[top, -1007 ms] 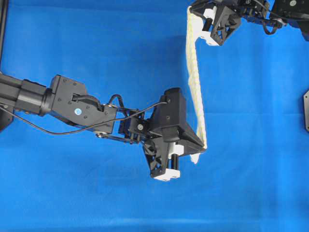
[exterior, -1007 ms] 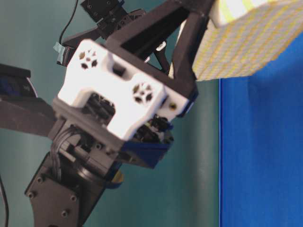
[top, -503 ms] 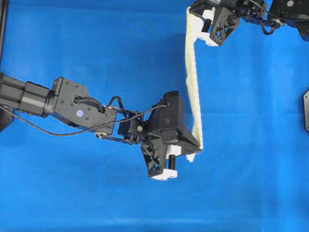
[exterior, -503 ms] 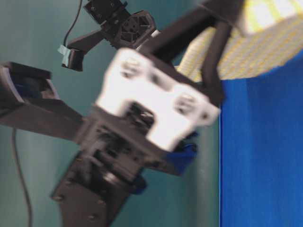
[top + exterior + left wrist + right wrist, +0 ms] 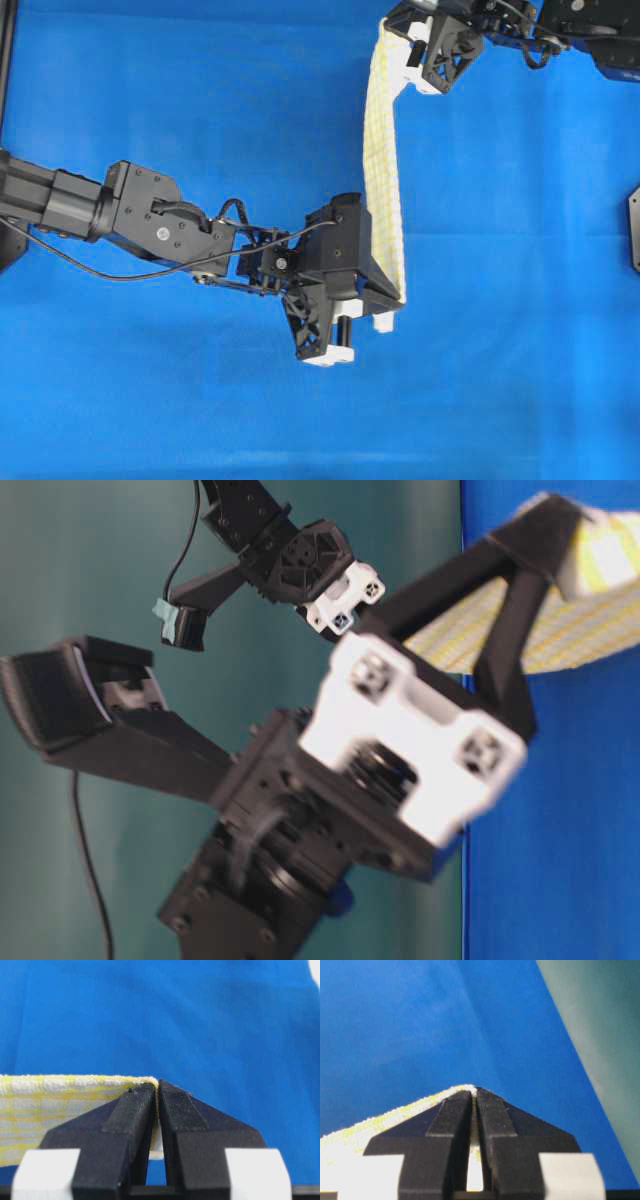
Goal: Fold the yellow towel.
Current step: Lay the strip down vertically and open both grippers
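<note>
Hanging in the air between both arms, the yellow towel (image 5: 383, 170) runs as a narrow band from top centre of the overhead view down to the middle, lifted off the blue cloth surface (image 5: 180, 90).

Left gripper (image 5: 392, 300) is clamped on the towel's lower end; the left wrist view shows the jaws pressed together with the towel's corner pinched between the black fingers (image 5: 129, 1117), cloth trailing off to the left. Right gripper (image 5: 400, 28) is clamped on the upper end near the top edge of the overhead view; the right wrist view shows the same pinch, jaws together on a towel corner, cloth spilling left.

From table level, the left arm's white-and-black gripper body fills most of the frame, blurred, blocking much of the towel; only a yellow-checked strip shows at the upper right. The right arm sits behind it, upper centre. A black cable (image 5: 130, 272) loops along the left arm. A dark object (image 5: 634, 228) pokes in at the right edge of the overhead view; can't tell what it is. A teal backdrop (image 5: 80, 570) stands behind the arms.
</note>
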Robot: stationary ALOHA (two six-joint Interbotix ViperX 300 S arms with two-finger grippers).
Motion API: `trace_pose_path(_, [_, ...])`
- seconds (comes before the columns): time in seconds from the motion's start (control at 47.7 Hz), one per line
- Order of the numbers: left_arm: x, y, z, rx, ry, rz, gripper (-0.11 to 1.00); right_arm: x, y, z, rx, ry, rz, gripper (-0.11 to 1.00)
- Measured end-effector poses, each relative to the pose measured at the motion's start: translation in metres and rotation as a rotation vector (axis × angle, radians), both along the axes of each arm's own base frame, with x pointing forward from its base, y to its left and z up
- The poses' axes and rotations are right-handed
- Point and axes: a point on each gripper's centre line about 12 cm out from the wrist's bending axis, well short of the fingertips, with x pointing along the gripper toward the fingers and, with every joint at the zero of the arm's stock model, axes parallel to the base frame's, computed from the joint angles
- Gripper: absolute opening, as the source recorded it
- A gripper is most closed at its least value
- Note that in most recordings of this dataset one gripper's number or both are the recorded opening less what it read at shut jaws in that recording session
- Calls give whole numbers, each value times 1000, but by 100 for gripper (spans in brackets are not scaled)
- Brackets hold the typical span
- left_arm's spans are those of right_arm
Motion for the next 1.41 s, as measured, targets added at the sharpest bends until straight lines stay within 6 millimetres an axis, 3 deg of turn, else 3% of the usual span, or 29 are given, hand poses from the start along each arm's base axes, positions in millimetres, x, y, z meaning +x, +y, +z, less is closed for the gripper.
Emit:
trace_pose_path(0.482, [-35, 2, -12, 8, 59, -10, 2, 32, -2, -5, -4, -5, 35, 2])
trace_pose_path(0.797, [-46, -1, -17, 11, 78, -19, 2, 41, 1, -12, 1, 5, 50, 5])
trace_pose_path(0.923, [-46, -3, -17, 12, 78, -24, 2, 44, 0, -14, 5, 6, 50, 19])
trace_pose_path(1.07, [-50, -12, -18, 14, 85, -47, 2, 45, -2, -12, 0, 0, 48, 45])
trace_pose_path(1.195, [-52, -19, -19, 17, 94, -64, 3, 42, -7, -12, 1, -2, 33, 59])
trace_pose_path(1.279, [-53, -17, -20, 18, 101, -60, 15, 42, -7, -12, 1, -2, 33, 60])
trace_pose_path(1.405, [-53, -11, -21, 19, 107, -48, 54, 43, -6, -11, 2, -3, 37, 61])
